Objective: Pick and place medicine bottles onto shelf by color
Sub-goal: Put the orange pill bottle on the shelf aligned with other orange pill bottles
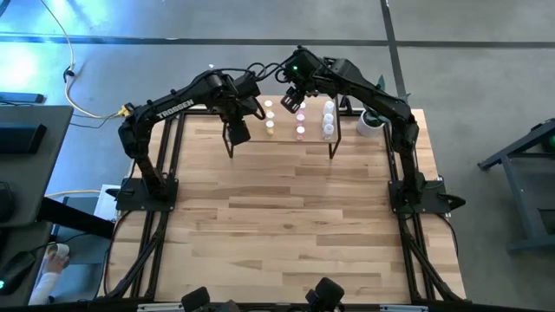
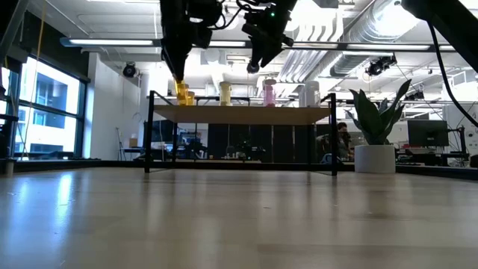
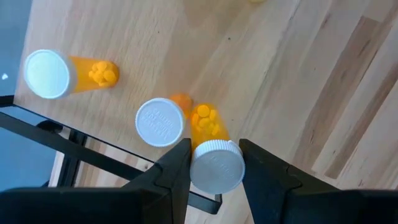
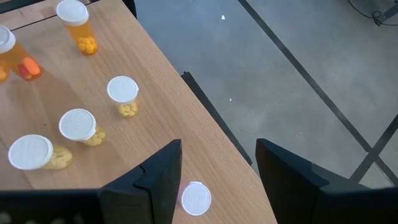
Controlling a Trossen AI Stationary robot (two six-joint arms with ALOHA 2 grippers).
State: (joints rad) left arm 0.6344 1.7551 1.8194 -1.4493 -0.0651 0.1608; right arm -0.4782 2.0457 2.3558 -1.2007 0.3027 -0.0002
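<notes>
Over the shelf's (image 1: 282,139) left end, the left pincer (image 3: 214,163) is clamped on an orange bottle (image 3: 214,158) beside two others; lower it upright, then release. Right pincer (image 4: 217,165) hovers apart, empty.

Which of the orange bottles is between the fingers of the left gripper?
The orange bottle at the shelf edge: the left gripper clamps its white cap; the other two stand free.
</notes>
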